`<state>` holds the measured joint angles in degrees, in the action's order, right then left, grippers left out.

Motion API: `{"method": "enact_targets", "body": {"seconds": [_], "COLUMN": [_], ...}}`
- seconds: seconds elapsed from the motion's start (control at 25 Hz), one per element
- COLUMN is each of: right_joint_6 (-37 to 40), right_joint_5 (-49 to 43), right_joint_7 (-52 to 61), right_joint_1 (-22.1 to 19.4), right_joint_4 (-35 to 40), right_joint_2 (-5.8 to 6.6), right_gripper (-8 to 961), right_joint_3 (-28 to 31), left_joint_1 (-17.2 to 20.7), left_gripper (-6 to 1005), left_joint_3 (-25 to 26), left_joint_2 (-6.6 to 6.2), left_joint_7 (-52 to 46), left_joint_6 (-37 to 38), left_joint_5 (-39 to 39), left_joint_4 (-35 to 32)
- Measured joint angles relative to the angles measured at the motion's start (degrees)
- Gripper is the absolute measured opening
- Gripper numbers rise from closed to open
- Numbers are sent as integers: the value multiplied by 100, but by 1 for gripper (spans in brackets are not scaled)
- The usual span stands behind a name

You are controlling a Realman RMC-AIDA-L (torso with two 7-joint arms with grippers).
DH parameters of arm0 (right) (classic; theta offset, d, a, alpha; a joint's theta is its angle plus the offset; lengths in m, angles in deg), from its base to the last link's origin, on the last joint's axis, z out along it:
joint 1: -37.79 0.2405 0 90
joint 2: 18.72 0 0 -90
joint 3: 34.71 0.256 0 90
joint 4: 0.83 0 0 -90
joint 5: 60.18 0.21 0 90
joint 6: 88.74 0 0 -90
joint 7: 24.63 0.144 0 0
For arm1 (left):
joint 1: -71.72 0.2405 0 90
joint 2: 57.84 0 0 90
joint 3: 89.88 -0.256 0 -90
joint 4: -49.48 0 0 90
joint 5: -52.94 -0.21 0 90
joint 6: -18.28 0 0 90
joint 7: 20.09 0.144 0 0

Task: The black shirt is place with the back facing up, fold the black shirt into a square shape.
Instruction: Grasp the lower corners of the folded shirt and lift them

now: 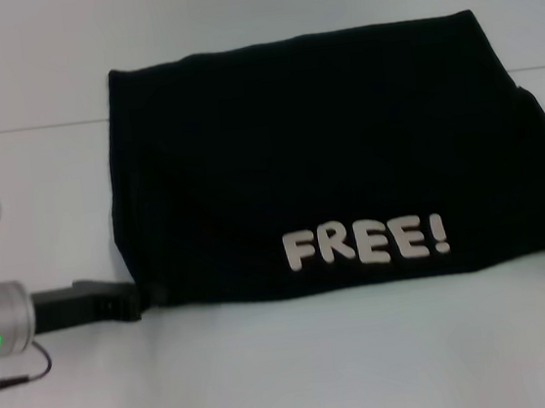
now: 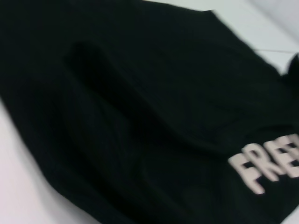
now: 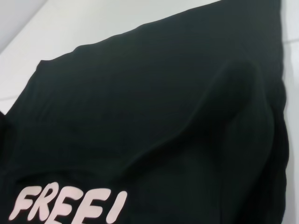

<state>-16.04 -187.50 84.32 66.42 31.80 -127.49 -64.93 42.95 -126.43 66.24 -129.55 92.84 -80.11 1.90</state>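
Note:
The black shirt (image 1: pixel 325 149) lies folded into a wide block on the white table, with the white lettering "FREE!" (image 1: pixel 366 243) facing up near its front edge. My left gripper (image 1: pixel 132 301) is low at the shirt's front left corner, its tip touching or tucked against the fabric edge. The left wrist view shows the shirt (image 2: pixel 140 107) close up with soft creases and part of the lettering (image 2: pixel 261 168). The right wrist view shows the shirt (image 3: pixel 163 107) from its other side with a raised fold. My right gripper shows in no view.
The white table (image 1: pixel 272 371) surrounds the shirt in front and to the left. A seam line in the surface (image 1: pixel 28 128) runs behind the shirt's left side. The shirt's right edge reaches the edge of the head view.

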Motion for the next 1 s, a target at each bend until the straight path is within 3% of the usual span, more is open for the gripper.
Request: {"method": "enact_targets", "body": {"seconds": [0.36, 0.76, 1.0], "right_joint_6": [1232, 2090, 2377], "right_joint_5": [-15, -67, -299], "right_joint_7": [-810, -1277, -1445], "right_joint_1": [-737, -1478, -1843], "right_joint_4": [294, 313, 313], "right_joint_2": [26, 51, 71], "right_gripper": [35, 36, 35], "right_joint_3": [516, 710, 862], "left_joint_1": [381, 832, 902], "left_gripper": [11, 12, 12], "left_joint_3": [1387, 1542, 1766], "left_joint_2": [-26, -12, -16], "left_joint_7": [696, 769, 806], "left_joint_6": [2011, 3016, 3545], "left_joint_5": [15, -94, -454], "left_joint_4": [35, 29, 38]}}
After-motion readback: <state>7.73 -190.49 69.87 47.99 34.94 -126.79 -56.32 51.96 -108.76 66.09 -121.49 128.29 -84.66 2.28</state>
